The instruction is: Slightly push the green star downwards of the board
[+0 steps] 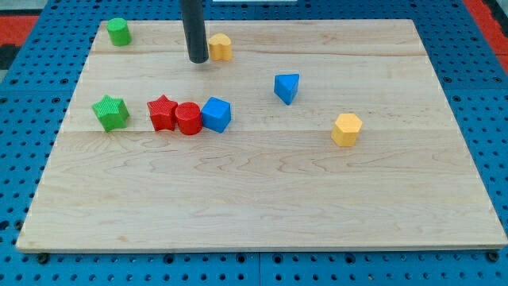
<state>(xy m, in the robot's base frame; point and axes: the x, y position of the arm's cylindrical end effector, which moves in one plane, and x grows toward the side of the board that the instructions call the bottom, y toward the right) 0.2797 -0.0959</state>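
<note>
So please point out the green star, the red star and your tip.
green star (110, 112), camera view, on its top face.
red star (162, 113), camera view, on its top face.
my tip (198, 59), camera view, at the rod's lower end.

The rod (194, 28) runs past the view's top and hides part of the yellow block (221, 47).

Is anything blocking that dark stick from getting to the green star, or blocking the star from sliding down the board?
Nothing visible does. My tip sits up and to the right of the green star, with bare wood between them. Below the star the board is bare too. The red star stands to its right, off both paths.
</note>
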